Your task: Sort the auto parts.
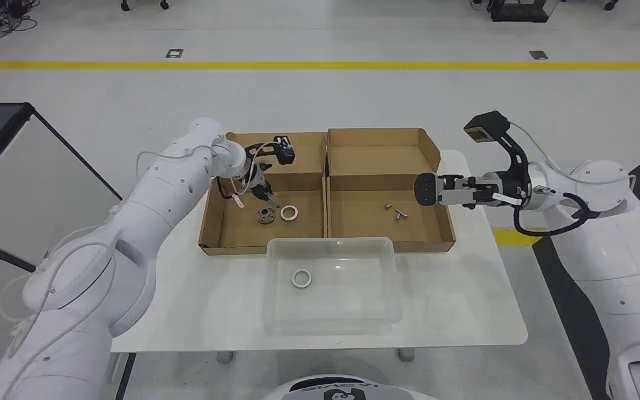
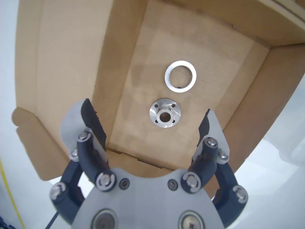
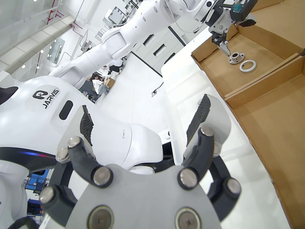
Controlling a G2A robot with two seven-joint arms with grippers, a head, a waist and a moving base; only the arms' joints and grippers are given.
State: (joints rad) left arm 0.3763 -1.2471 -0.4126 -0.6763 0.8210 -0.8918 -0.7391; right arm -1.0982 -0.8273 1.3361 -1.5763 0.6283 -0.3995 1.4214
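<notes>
Left gripper [image 2: 147,108] hangs spread wide and empty. The flange [image 2: 165,116] lies just ahead between its tips, the ring [image 2: 180,76] just beyond. Box [image 2: 71,48] walls stand close on either side. Right gripper [image 3: 145,111], also spread and empty, is near the second box [image 3: 274,120].

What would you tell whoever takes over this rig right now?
The left end effector is open and empty, above the flanged hub in one cardboard box; a metal ring lies beside the hub, apart from it.
The right end effector is open and empty, at the outer side of the second cardboard box, which holds small fasteners.
Not done yet: those parts are boxed.
One white ring in the clear bin.
</notes>
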